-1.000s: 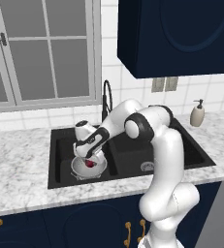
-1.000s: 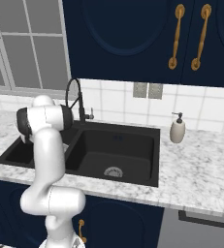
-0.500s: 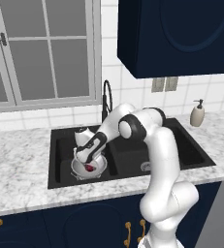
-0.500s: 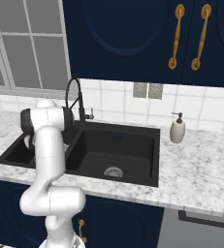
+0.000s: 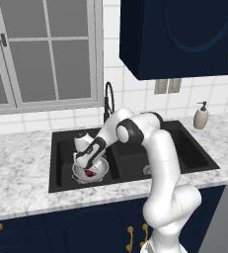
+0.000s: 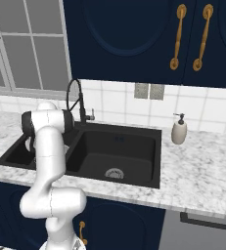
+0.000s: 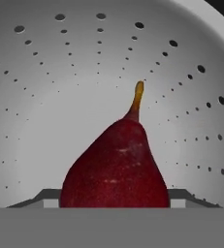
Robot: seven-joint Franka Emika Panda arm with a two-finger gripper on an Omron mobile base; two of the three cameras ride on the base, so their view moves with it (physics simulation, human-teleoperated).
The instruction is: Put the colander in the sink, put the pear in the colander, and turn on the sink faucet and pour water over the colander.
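The colander (image 5: 101,168) sits in the left basin of the black sink (image 5: 182,148), its perforated wall (image 7: 60,92) wide in the hand view. The dark red pear (image 5: 90,173) is low inside the bowl. My gripper (image 5: 88,167) reaches down into the colander and is shut on the pear (image 7: 116,167), whose stem points away from the hand; the gripper (image 7: 113,199) has a fingertip (image 7: 46,196) on each side of the fruit. The black gooseneck sink faucet (image 5: 108,96) stands behind the divider, no water running. In the right base view my arm hides the left basin of the sink (image 6: 114,146).
A white soap dispenser (image 5: 201,115) stands on the counter to the right of the sink, also seen as the bottle (image 6: 179,131) from the right. The faucet (image 6: 75,95) rises just behind my arm. Dark cabinets hang above; a window is at the left.
The arm has lowered and swung a little left, bringing the hand with the pear down into the colander. The colander has stayed in place.
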